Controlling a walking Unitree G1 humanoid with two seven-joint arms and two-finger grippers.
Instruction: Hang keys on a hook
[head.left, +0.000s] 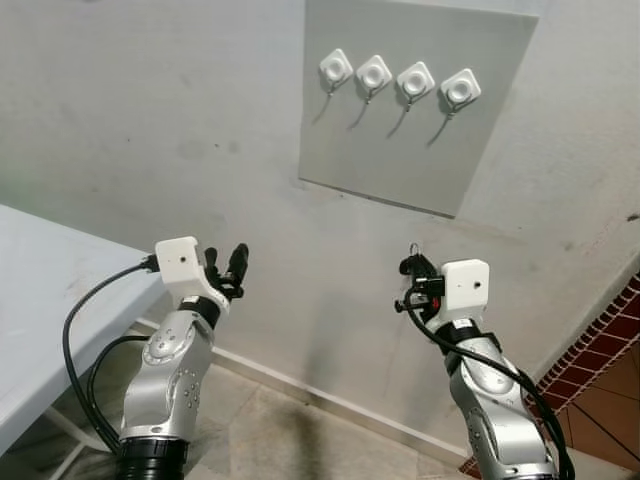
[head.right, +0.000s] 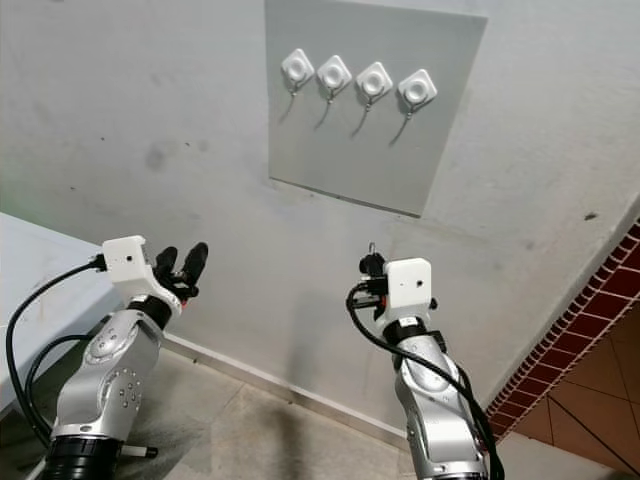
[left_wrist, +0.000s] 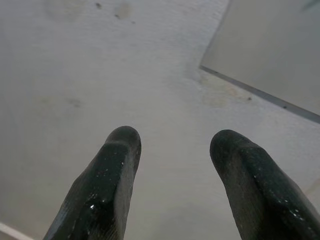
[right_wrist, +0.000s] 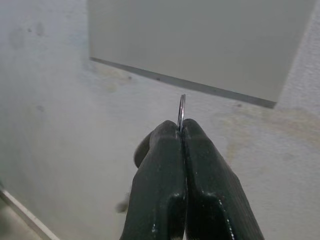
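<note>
On the wall ahead, a grey panel (head.left: 420, 110) carries a row of four white hooks (head.left: 398, 78), each a square pad with a thin wire hook hanging below it. All four look bare.

Right pincer (right_wrist: 181, 131): fingers pressed together, clamped on a thin metal key ring (right_wrist: 181, 111). The ring stands edge-on, a small arc of it poking above the fingertips. Something dark hangs under the fingers in the right wrist view, probably the keys themselves, but too blurred to be sure. In the left eye view the right pincer (head.left: 413, 272) is raised in front of the wall, below the panel's lower edge and well short of the hooks.

Left pincer (head.left: 226, 268): fingers apart, holding nothing, raised near the edge of a white worktop (head.left: 40, 300) on the robot's left. Its wrist view looks at bare wall and a corner of the panel.

Handling, as a judgement: ring is light, stiff, smooth steel, likely slippery between the pads; the keys below would swing and shift the weight on any quick move. The present hold, low on the ring with the upper arc free, seems right, since that free loop is what must pass over a wire tip. The wire hooks are slim, so the ring's opening needs to face the hook squarely.

Step in hand: carry up to the row. Hanging not yet done.
</note>
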